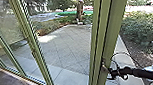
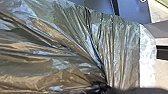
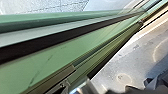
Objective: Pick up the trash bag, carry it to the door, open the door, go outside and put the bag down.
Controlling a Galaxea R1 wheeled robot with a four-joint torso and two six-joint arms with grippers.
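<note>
Item 1, right gripper (image 1: 112, 72). Sits at the near edge of the green door post (image 1: 111, 39), low down, close by a small metal fitting (image 1: 103, 64). Probably serves there to work the way out, with a grip or a push at the edge giving better leverage than one at mid-pane. Spread or pressed together: cannot tell.

Item 2, right arm (image 1: 144, 74). Reaches in from the right of the post, nearly level, presumably to meet the fitting without leaning across the way through.

Item 3, left gripper (image 2: 101, 87). Pinches the trash bag (image 2: 67, 47) at one bunched spot, with folds fanning out from there. Gathers the plastic so, by the look of it, to carry the load one-handed and spare the other side for the post. As for distance between bag and post, hard to judge from so close a view.

Item 4, bottom rail (image 1: 21, 76). Runs to the left of the post, below upright frames (image 1: 34, 47) set to carry the glazing. Has dark floor (image 1: 6, 82) on the near side.

Item 5, paving (image 1: 70, 50). Lies beyond the post and to its left; offers flat ground for setting the bag down. Not yet reached.

Item 6, shrubs (image 1: 142, 27). Grow beyond the post, to its right.

Item 7, tree (image 1: 79, 10). Stands farthest out, left of the post.
</note>
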